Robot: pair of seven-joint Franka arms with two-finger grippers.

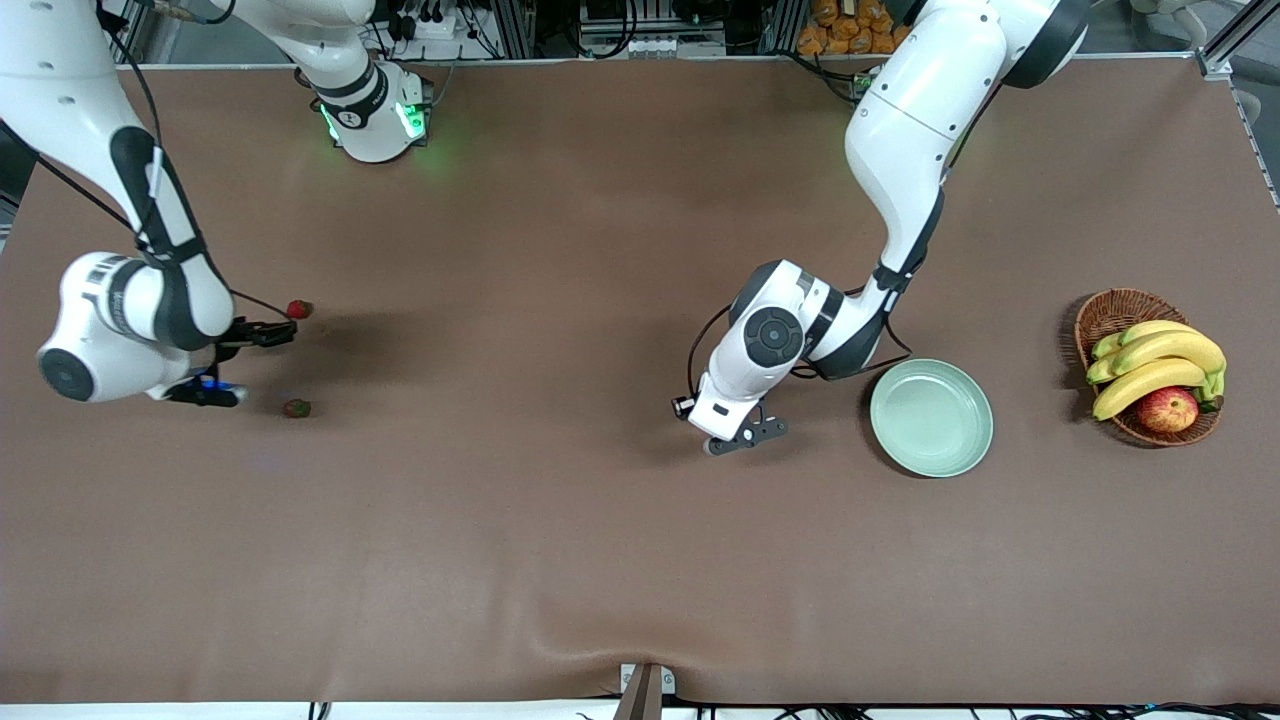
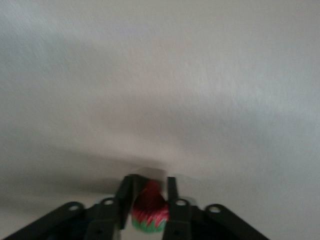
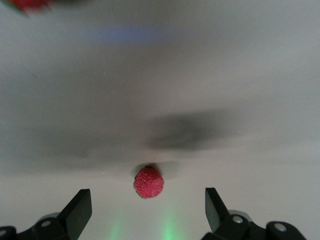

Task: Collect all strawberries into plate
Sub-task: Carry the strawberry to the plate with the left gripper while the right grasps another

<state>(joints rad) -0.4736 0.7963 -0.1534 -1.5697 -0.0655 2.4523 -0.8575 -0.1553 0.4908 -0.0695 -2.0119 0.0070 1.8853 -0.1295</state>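
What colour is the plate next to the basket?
Pale mint green, plain; the plate shows best in the front view.

A brown wicker basket (image 1: 1100, 318) stood on the brown-covered bench (image 1: 560, 540) toward the left arm's end. It held a bunch of yellow bananas (image 1: 1160, 362) with greenish tips, and a red-yellow apple (image 1: 1167, 410) lay just beside them, nearer the front camera. Orange objects (image 1: 845, 25) showed past the bench's edge by the robots' bases.
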